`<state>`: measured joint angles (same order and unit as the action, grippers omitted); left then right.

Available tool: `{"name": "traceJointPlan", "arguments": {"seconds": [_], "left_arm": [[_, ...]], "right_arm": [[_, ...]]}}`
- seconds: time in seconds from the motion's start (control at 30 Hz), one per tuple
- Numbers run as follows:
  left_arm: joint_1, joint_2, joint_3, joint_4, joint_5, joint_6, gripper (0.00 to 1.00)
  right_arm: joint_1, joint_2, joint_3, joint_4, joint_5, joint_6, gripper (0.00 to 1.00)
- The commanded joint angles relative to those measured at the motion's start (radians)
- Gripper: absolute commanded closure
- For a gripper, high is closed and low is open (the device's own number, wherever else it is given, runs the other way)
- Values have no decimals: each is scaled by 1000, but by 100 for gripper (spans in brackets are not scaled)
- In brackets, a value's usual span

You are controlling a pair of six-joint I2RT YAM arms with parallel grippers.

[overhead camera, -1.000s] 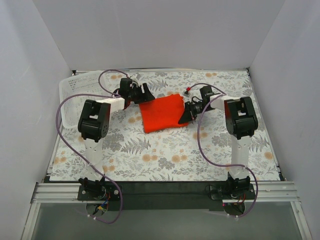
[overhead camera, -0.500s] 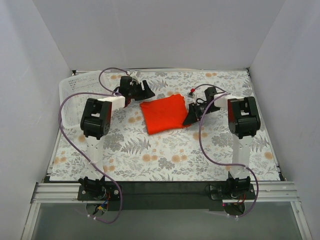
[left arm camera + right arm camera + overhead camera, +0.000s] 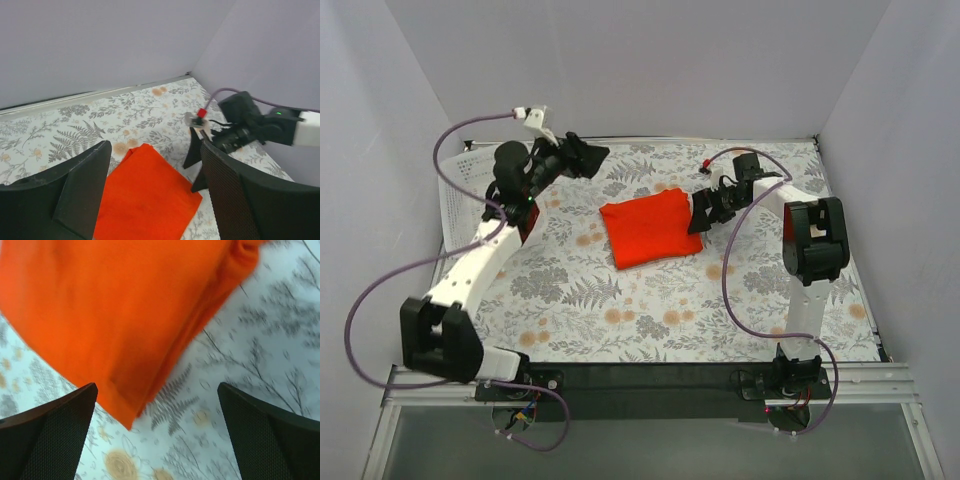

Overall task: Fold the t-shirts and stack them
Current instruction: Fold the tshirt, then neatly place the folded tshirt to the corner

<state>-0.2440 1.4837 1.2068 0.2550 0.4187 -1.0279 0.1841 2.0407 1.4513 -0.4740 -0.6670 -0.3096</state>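
One orange-red t-shirt [image 3: 650, 228] lies folded into a flat rectangle on the floral cloth [image 3: 650, 310] at mid-table. My left gripper [image 3: 588, 158] hangs raised to the shirt's far left, apart from it and open. In the left wrist view the t-shirt [image 3: 145, 200] shows below the left gripper [image 3: 155, 145], with nothing between the fingers. My right gripper [image 3: 703, 212] sits low at the shirt's right edge, open. The right wrist view has the t-shirt [image 3: 115, 305] just ahead of the right gripper [image 3: 156, 387], whose wide jaws hold nothing.
A white perforated basket [image 3: 455, 195] stands at the far left, partly behind the left arm. Grey walls close in the table on three sides. Purple cables loop off both arms.
My right gripper has opened and let go of the shirt's right edge. The left arm has lifted and swung back to the left, away from the shirt.
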Motion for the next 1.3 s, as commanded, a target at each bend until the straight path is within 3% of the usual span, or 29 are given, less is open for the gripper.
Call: {"name": "traceJointPlan", "arguments": {"seconds": [0.0,0.13,0.23,0.27,0.3,0.47,0.5,0.57,0.6,0.7,1.0,1.27], "left_arm": [[5,-199,-205,-75,-14,31,33],[11,-422,-407,-140,-14,14,32],[11,-586,-528,-220,-23,-4,32],[11,-623,-565,-239,-27,-9,32],[11,-702,-582,-287,-37,-18,32],[12,-888,-659,-407,-55,-44,32],[11,-907,-676,-414,-54,-44,33],[11,-933,-681,-433,-52,-46,32],[11,-935,-681,-445,-49,-46,32],[11,-928,-676,-448,-38,-46,33],[11,-950,-693,-453,-17,-37,33],[11,-939,-696,-448,3,-32,33]], "right_arm": [[25,62,67,26,55,84,2],[60,96,84,35,28,113,2],[77,114,81,55,7,154,10],[78,118,77,60,7,164,15],[84,130,67,69,9,174,27],[74,153,60,72,37,184,53],[61,153,57,74,34,184,65],[46,147,58,72,20,179,75],[23,138,58,72,14,176,86],[-46,107,55,68,17,147,99],[-368,139,223,-156,35,-103,99],[-498,223,452,-307,263,-325,94]]}}
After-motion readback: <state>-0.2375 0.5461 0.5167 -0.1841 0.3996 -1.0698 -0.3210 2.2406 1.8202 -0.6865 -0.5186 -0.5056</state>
